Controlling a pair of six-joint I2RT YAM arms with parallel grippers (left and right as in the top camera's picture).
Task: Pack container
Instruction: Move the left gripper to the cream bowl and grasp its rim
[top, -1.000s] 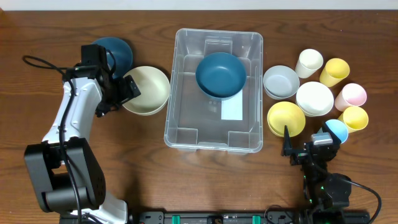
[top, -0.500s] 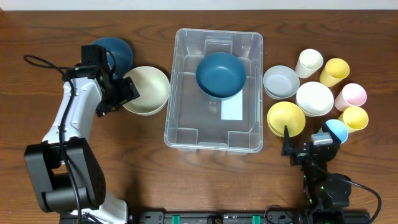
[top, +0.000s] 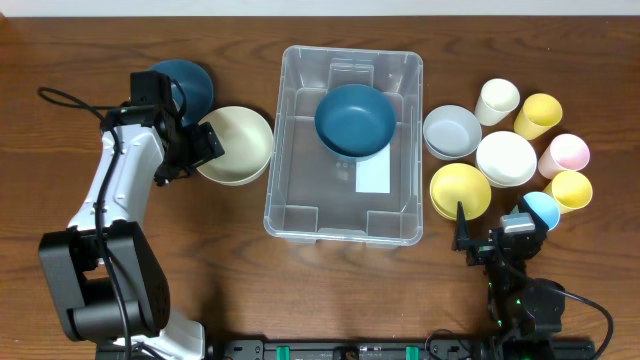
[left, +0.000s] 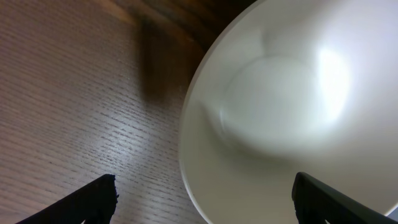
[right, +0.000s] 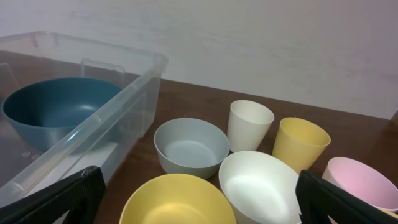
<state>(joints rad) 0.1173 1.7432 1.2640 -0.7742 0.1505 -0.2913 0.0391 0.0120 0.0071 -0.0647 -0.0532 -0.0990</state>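
Overhead: nothing has shifted in the last second; packing is at a standstill.
Overhead, the left tool (top: 212, 147) hovers at the cream bowl (top: 240, 145); the container (top: 300, 200) lies just beyond that bowl, one teal bowl (top: 354, 120) already inside; no arm or dish has moved, so I judge the grasp not yet begun. Left wrist: fingers spread wide, the bowl's rim between them over the desk (left: 74, 93); contact cannot be told. Right wrist: right tool (right: 199, 180) spread apart, gripping nothing; yellow bowl (right: 177, 205) just beneath, container ahead to its left.
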